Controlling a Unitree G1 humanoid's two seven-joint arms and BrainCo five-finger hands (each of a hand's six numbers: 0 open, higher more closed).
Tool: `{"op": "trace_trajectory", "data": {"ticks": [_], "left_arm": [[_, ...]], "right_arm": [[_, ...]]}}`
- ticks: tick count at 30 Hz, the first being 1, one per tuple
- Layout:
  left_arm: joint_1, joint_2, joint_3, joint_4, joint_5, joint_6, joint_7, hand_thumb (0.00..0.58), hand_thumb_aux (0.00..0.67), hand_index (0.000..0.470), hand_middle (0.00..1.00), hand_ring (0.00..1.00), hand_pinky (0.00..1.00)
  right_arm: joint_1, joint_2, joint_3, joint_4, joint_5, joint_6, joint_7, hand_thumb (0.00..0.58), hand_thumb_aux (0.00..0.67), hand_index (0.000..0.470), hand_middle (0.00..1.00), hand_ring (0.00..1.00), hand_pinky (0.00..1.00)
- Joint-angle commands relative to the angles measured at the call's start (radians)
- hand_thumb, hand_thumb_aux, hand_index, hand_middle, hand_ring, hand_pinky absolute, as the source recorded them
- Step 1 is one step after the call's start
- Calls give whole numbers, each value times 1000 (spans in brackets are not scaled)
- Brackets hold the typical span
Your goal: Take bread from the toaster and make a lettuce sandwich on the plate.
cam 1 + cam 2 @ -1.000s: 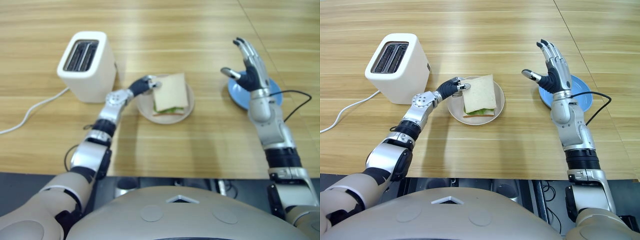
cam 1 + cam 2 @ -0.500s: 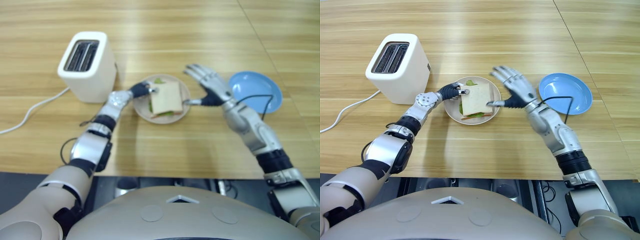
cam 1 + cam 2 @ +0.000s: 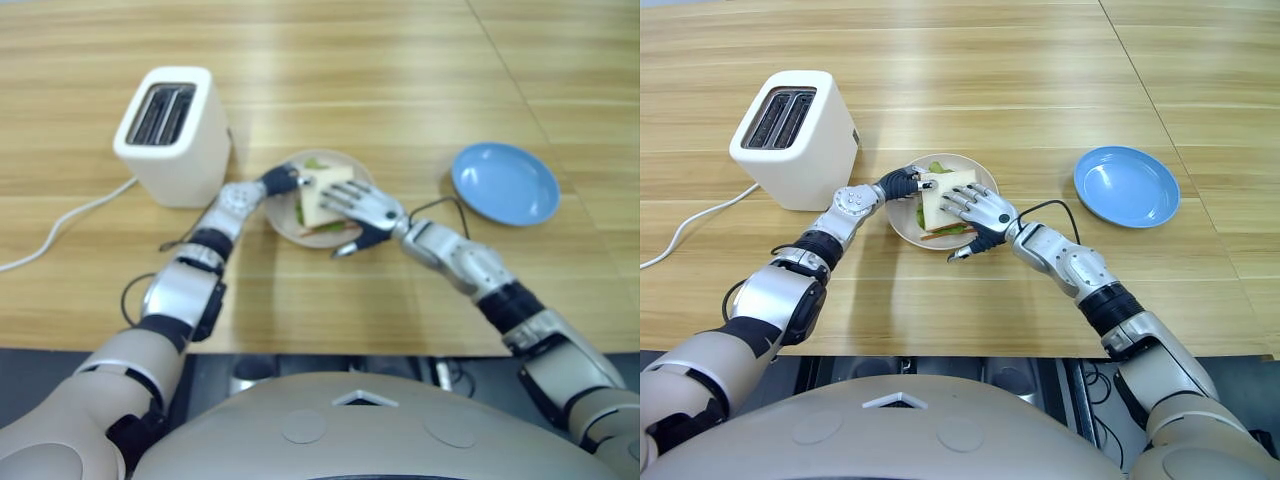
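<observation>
Since a second ago the right hand (image 3: 975,212) has swung in from above the blue plate (image 3: 1128,186) and now lies spread flat on the sandwich (image 3: 938,185), gripping nothing. Left hand (image 3: 902,183) is curled, pinching its left edge on the beige plate (image 3: 902,226). Bread looks soft and light (lettuce (image 3: 937,166) likely slips), so hold the crust edges and press gently.

You'll find the white toaster (image 3: 793,135) standing upright at the left of the worktop (image 3: 970,60), its two slots facing up. Just to its right sits the round beige plate (image 3: 975,166). It carries a pale bread slice (image 3: 940,192), slightly askew, laid over green lettuce (image 3: 937,165) that pokes out at the far edge.
</observation>
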Motion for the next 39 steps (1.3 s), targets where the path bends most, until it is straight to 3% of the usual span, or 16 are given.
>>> {"op": "trace_trajectory", "data": {"ticks": [1, 4, 5, 6, 7, 15, 21, 26, 27, 28, 31, 32, 33, 34, 35, 39], "left_arm": [[35, 9, -21, 14, 32, 10, -7, 580, 670, 460, 1000, 1000, 1000], [44, 16, -21, -34, 37, -4, 1, 580, 670, 460, 1000, 1000, 1000], [48, 22, -17, -66, 37, -9, 18, 476, 386, 265, 1000, 1000, 1000], [54, 33, -14, -106, 47, -16, 52, 0, 0, 0, 184, 184, 184], [61, 47, -11, -156, 60, -17, 96, 0, 0, 0, 0, 0, 0], [259, 159, 120, -831, 216, 180, 436, 0, 0, 0, 0, 0, 0], [353, 159, 140, -897, 126, 164, 370, 0, 0, 0, 0, 0, 0], [444, 149, 162, -960, -30, 122, 237, 0, 0, 0, 0, 0, 0], [464, 153, 162, -991, -61, 116, 203, 501, 423, 290, 549, 549, 549], [483, 159, 165, -1029, -91, 114, 174, 576, 617, 424, 1000, 1000, 1000], [546, 203, 169, -1150, -158, 135, 76, 580, 670, 460, 1000, 1000, 1000], [574, 234, 168, -1204, -174, 152, 31, 580, 670, 460, 1000, 1000, 1000], [607, 277, 166, -1261, -172, 162, -10, 580, 670, 460, 1000, 1000, 1000], [643, 326, 163, -1314, -153, 184, -43, 580, 670, 460, 1000, 1000, 1000], [676, 376, 160, -1362, -113, 196, -63, 580, 670, 460, 1000, 1000, 1000], [828, 562, 147, -1535, -9, 260, -162, 580, 670, 460, 1000, 1000, 1000]], "right_arm": [[48, -14, 77, 119, -6, 27, 171, 0, 0, 0, 0, 0, 0], [63, -24, 78, 117, 21, 35, 212, 0, 0, 0, 0, 0, 0], [67, -27, 80, 116, 25, 36, 219, 0, 0, 0, 0, 0, 0], [72, -28, 82, 118, 31, 36, 222, 0, 0, 0, 0, 0, 0], [76, -30, 84, 118, 36, 37, 223, 0, 0, 0, 0, 0, 0], [108, -35, 79, 127, 86, 57, 237, 0, 0, 0, 0, 0, 0], [115, -47, 24, 53, 163, 16, 130, 0, 0, 0, 0, 0, 0], [150, -48, -188, -173, 298, -88, -149, 0, 0, 0, 0, 0, 0], [168, -47, -248, -226, 344, -108, -188, 0, 0, 0, 0, 0, 0], [189, -44, -308, -276, 405, -125, -209, 0, 0, 0, 0, 0, 0], [258, -50, -450, -389, 601, -143, -177, 0, 0, 0, 0, 0, 0], [285, -58, -487, -423, 663, -132, -140, 304, 208, 143, 0, 0, 0], [314, -73, -513, -449, 710, -120, -95, 496, 415, 285, 0, 0, 0], [343, -92, -525, -467, 738, -110, -49, 580, 670, 460, 941, 941, 941], [370, -113, -524, -479, 756, -94, 5, 580, 670, 460, 1000, 1000, 1000], [531, -227, -458, -512, 783, -38, 260, 580, 670, 460, 1000, 1000, 1000]]}}
